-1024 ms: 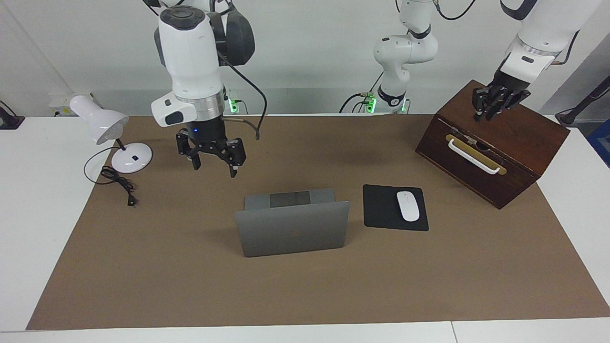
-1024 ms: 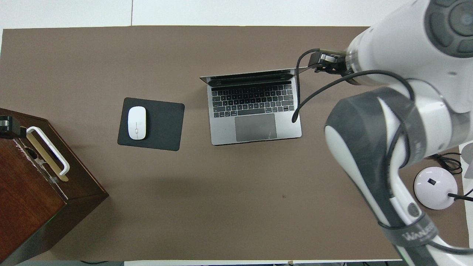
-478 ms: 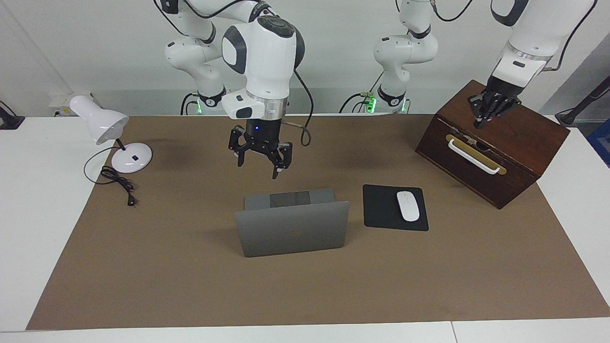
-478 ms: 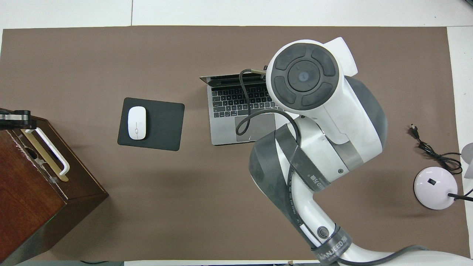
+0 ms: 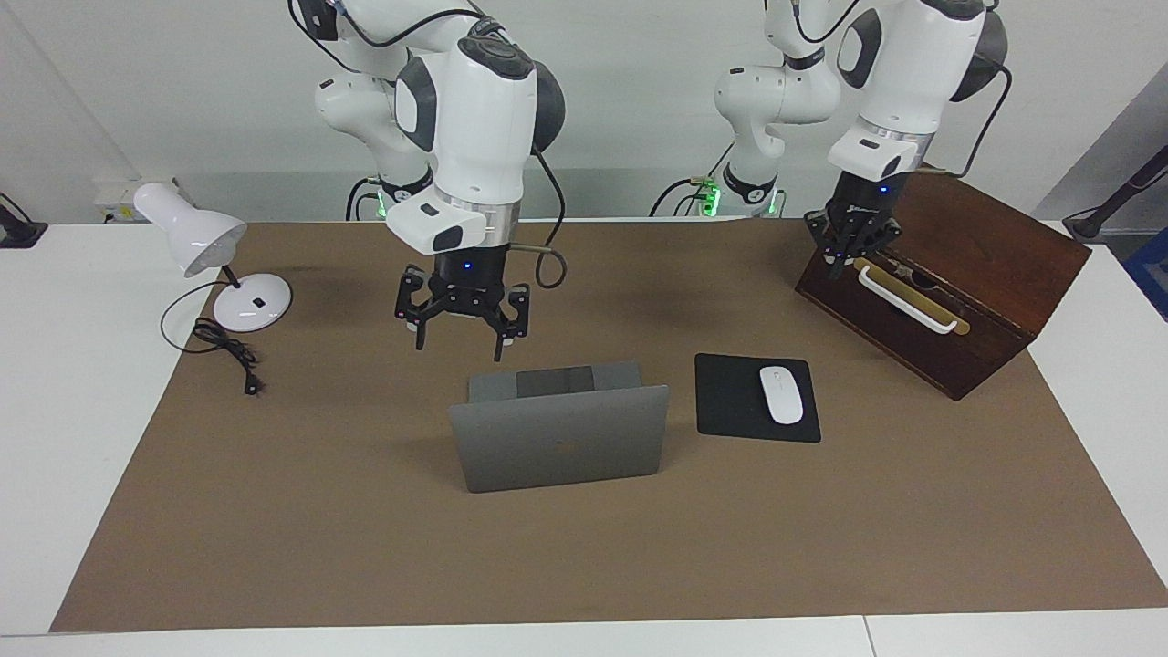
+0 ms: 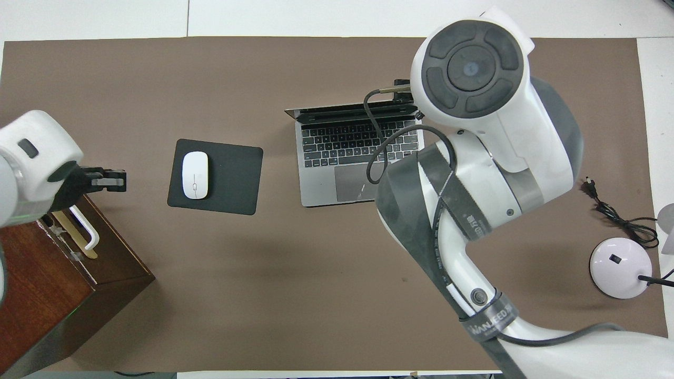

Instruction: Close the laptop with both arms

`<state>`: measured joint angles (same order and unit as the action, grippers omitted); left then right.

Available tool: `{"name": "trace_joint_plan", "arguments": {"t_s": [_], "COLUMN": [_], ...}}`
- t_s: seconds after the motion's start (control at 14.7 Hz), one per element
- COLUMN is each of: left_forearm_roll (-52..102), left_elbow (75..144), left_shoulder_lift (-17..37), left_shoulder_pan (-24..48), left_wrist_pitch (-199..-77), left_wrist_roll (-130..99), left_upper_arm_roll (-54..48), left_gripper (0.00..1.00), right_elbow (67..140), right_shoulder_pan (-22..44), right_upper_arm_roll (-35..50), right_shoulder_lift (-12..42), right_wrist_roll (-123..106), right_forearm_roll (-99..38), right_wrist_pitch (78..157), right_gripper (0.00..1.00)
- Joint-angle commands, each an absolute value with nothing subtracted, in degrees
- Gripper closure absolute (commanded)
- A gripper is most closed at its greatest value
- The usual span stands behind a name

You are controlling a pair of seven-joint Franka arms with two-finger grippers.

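i am approaching: the laptop (image 5: 558, 436) is sitting open mid-surface beside the mouse pad (image 5: 756, 398). right gripper (image 5: 463, 334), jaws apart, is hovering over its keyboard; left gripper (image 5: 849, 259), jaw state unclear, is hanging over the wooden box (image 5: 949, 274). next, i judge, both reach the lid.

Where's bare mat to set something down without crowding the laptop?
Widest bare brown mat is the strip farther from the robots than the laptop lid. Crowded: around the mouse pad and wooden box; right gripper hangs above the laptop's base.
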<state>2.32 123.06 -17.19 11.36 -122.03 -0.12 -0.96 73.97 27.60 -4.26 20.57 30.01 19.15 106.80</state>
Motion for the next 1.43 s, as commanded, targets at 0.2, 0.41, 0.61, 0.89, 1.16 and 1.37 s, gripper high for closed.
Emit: {"name": "trace_joint_plan", "arguments": {"t_s": [0.2, 0.41, 0.61, 0.89, 1.16, 1.37], "left_forearm_roll": [2.99, 2.99, 2.99, 3.08, 3.08, 3.08], "left_elbow": [140.08, 143.87, 147.81, 150.11, 151.17, 151.17], "left_shoulder_lift": [-23.47, -23.47, -22.59, -16.98, -7.93, -3.27], "left_shoulder_pan": [18.54, 21.96, 25.21, 31.19, 35.24, 37.26], "left_wrist_pitch": [-141.73, -149.14, -158.6, -170.05, -184.18, -190.52], "left_wrist_roll": [-0.53, -2.89, -5.44, -11.6, -11.95, -11.69], "left_upper_arm_roll": [-0.18, -0.18, -0.18, -0.09, -0.17, -0.09], "left_gripper": [1.0, 1.0, 1.0, 1.0, 1.0, 1.0], "right_elbow": [63.03, 61.96, 61.7, 61.7, 61.96, 61.96], "right_shoulder_pan": [27.16, 27.42, 28.74, 30.49, 31.99, 32.26], "right_upper_arm_roll": [-4.31, -4.48, -4.66, -4.57, -4.48, -4.48], "right_shoulder_lift": [29.34, 31.11, 33.74, 34.45, 34.37, 34.37], "right_wrist_roll": [29.97, 32.24, 37.08, 39.55, 42.79, 44.38], "right_forearm_roll": [19.25, 19.51, 20.12, 22.23, 24.08, 24.08], "right_wrist_pitch": [107.14, 108.98, 110.21, 111.01, 109.95, 109.95], "right_gripper": [0.0, 0.01, 0.06, 0.49, 1.0, 1.0]}}
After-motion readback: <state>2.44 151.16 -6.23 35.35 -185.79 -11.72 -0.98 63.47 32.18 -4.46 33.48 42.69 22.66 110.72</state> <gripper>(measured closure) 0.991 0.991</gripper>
